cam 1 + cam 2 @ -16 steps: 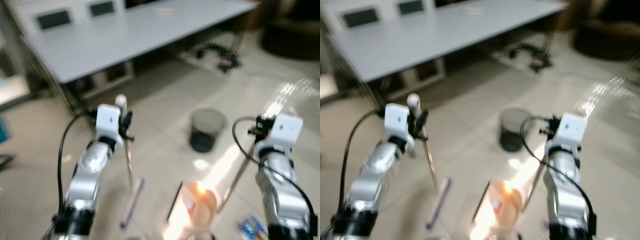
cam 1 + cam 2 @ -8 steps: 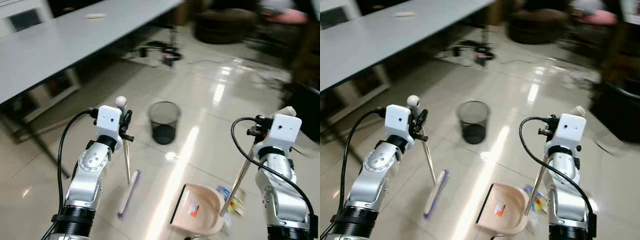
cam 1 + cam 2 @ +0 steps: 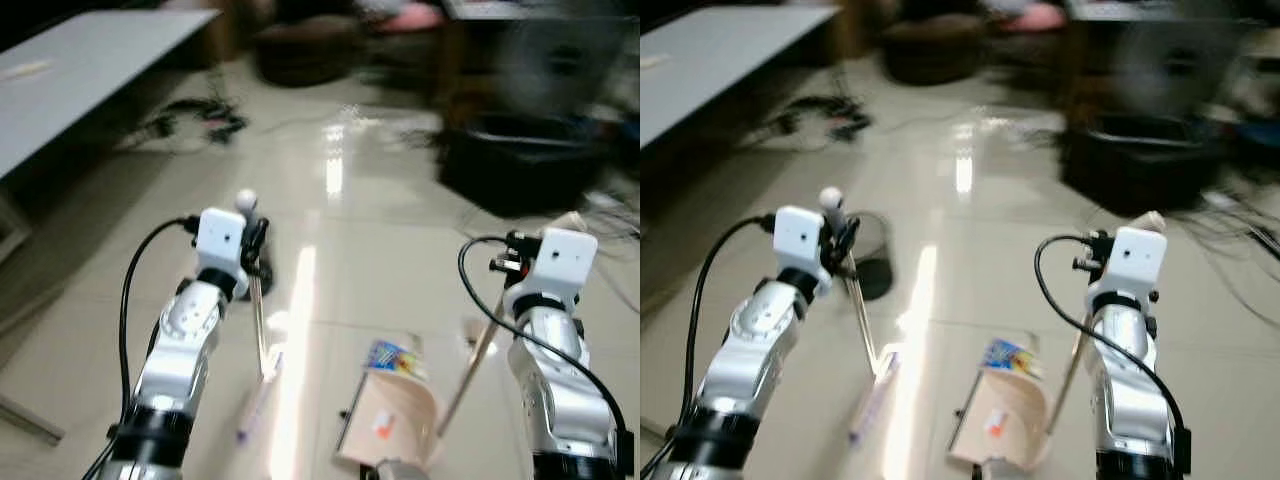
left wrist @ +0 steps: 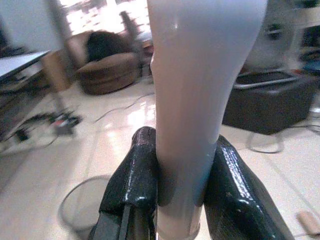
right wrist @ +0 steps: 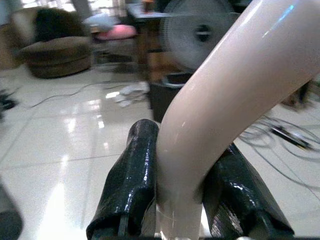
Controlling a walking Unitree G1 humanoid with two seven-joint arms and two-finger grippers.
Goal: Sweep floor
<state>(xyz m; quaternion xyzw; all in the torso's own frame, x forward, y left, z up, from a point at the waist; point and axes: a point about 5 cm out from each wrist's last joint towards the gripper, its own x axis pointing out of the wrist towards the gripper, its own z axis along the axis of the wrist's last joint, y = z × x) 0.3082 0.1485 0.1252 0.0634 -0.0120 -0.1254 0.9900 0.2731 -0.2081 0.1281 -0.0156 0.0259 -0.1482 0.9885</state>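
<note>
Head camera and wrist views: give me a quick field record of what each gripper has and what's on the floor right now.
left gripper: shut on the broom handle, broom head down on the floor
right gripper: shut on the dustpan handle
dustpan: on the tiles between the arms, tilted, small orange scrap inside
wrapper: colourful, at the dustpan's far edge
bin: dark mesh, behind the left arm
floor: glossy tiles, loose cables further off
image: blurred
</note>
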